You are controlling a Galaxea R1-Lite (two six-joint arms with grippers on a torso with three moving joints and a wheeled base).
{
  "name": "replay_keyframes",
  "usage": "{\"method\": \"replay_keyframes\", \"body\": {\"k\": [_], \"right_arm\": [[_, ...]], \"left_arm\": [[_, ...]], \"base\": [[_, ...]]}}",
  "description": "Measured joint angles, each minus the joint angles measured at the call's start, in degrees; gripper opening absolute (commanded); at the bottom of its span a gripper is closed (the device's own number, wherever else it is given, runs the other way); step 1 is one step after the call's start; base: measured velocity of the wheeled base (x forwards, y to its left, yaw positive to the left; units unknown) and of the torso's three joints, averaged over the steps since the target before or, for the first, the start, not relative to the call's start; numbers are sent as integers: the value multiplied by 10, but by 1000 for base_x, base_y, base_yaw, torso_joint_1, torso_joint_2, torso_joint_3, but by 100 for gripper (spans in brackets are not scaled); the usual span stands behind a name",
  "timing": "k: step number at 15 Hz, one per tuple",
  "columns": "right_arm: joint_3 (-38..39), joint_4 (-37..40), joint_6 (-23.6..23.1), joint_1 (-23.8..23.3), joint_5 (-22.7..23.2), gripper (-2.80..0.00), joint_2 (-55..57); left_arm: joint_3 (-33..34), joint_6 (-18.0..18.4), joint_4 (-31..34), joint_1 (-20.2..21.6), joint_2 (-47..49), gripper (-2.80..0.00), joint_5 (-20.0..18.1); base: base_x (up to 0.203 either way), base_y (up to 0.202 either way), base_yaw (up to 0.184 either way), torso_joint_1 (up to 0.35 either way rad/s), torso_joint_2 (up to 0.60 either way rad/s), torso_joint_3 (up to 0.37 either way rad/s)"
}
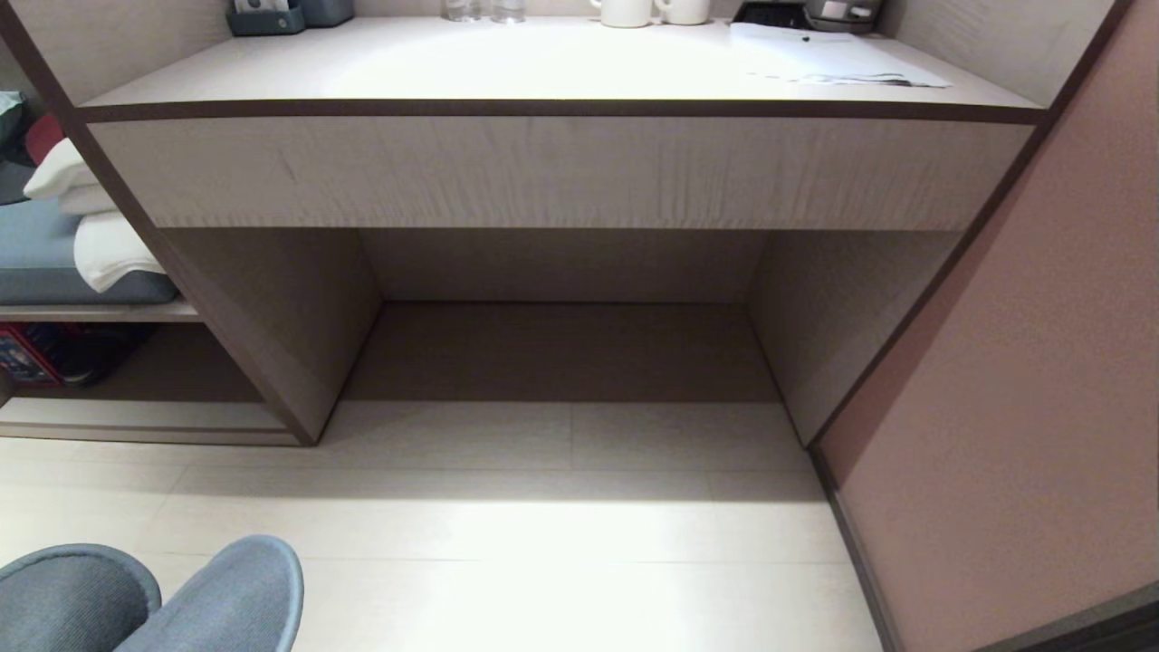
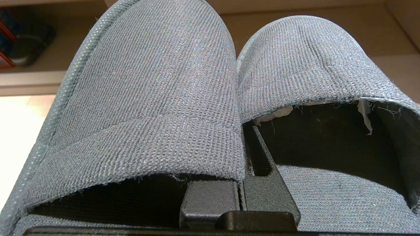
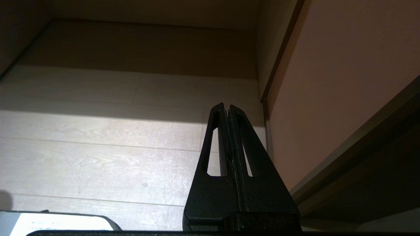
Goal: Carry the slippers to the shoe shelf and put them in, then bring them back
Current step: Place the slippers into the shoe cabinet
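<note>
The slippers [image 1: 217,593], a grey-blue knitted pair, hang side by side at the lower left of the head view, toes pointing toward the furniture. In the left wrist view the slippers [image 2: 147,98] fill the picture. My left gripper [image 2: 241,193] is shut on their two adjoining inner edges, one finger inside each slipper, the tips hidden by fabric. The shoe shelf [image 1: 136,417] is the low cubby at the far left, ahead of the slippers; its pale base [image 2: 29,82] also shows in the left wrist view. My right gripper [image 3: 227,106] is shut and empty above the floor.
The wide desk knee recess [image 1: 561,353] lies straight ahead under a desktop [image 1: 543,63] with mugs, glasses and paper. A pink wall panel [image 1: 1014,407] closes the right side. Dark items and a red box [image 1: 23,358] sit inside the shoe shelf; towels [image 1: 109,244] lie above it.
</note>
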Motion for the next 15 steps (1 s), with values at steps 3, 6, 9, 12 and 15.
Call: {"method": "replay_keyframes", "body": {"k": [3, 6, 9, 12, 15], "right_arm": [[0, 0, 0, 0, 0, -280, 0], [0, 0, 0, 1, 0, -280, 0], [0, 0, 0, 0, 0, -280, 0], [0, 0, 0, 0, 0, -280, 0], [0, 0, 0, 0, 0, -280, 0]], "left_arm": [[0, 0, 0, 0, 0, -280, 0], [0, 0, 0, 0, 0, -280, 0], [0, 0, 0, 0, 0, -280, 0], [0, 0, 0, 0, 0, -280, 0], [0, 0, 0, 0, 0, -280, 0]], "base": [[0, 0, 0, 3, 4, 198], [0, 0, 0, 2, 3, 206], [0, 0, 0, 2, 3, 205], [0, 0, 0, 1, 0, 207], [0, 0, 0, 1, 4, 207]]}}
